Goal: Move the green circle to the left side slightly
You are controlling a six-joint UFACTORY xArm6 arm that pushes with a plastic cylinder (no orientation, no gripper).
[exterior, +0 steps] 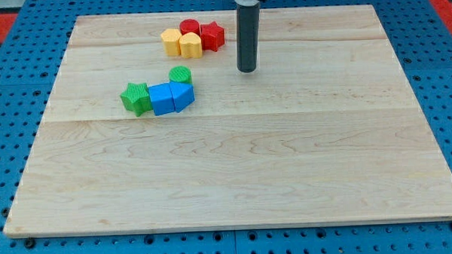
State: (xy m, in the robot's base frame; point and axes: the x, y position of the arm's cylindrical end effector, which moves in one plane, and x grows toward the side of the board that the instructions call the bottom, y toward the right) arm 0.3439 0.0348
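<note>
The green circle (180, 74) is a short green cylinder on the wooden board (235, 172), left of centre and toward the view's top. It touches the top of two blue blocks (171, 97) that lie side by side. A green star (136, 98) sits against the left of the blue blocks. My tip (247, 70) is the lower end of the dark rod, standing to the right of the green circle, with a gap of bare board between them.
A cluster lies at the view's top: a yellow block (171, 41), a yellow block (191, 45), a red cylinder (189, 27) and a red star (212, 35). It is above the green circle and left of the rod. Blue pegboard surrounds the board.
</note>
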